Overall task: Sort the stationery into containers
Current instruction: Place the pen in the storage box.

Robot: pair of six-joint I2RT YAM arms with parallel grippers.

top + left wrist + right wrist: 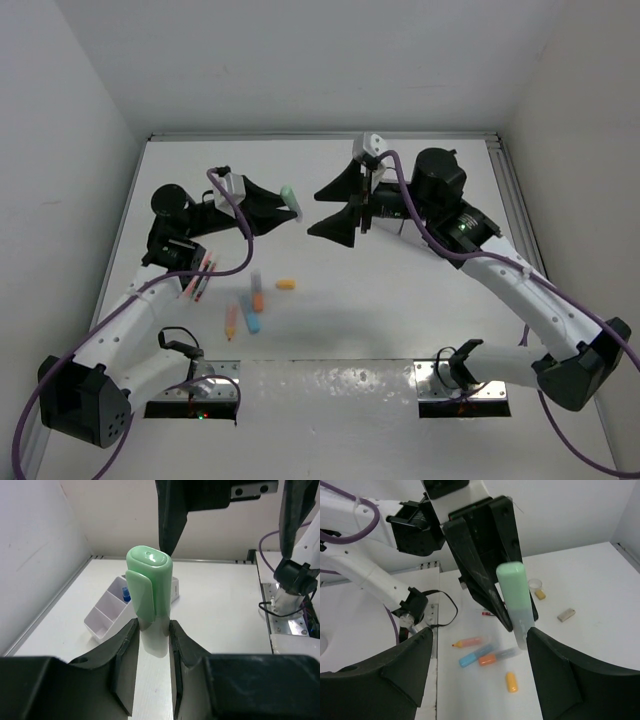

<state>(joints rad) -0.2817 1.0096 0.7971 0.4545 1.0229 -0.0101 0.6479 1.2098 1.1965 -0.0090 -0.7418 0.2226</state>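
Note:
My left gripper (152, 632) is shut on a mint-green marker (148, 587) and holds it up in the air. In the top view that marker (290, 198) points toward my right gripper (314, 212), which stands open just beside its tip. In the right wrist view the green marker (515, 597) sits between the left fingers (480, 565), its end close to my wide-open right gripper (477, 655). The white organizer (102, 616) lies on the table beyond, with a blue-capped item (126, 594) in one compartment. In the top view the right arm hides the organizer.
Loose on the table are an orange marker (470, 642), a blue marker (475, 655), an orange-capped marker (500, 656) and an orange cap (511, 682). A grey eraser (566, 614), a small clear cup (535, 584) and pink pens (205, 275) are there too. White walls enclose the table.

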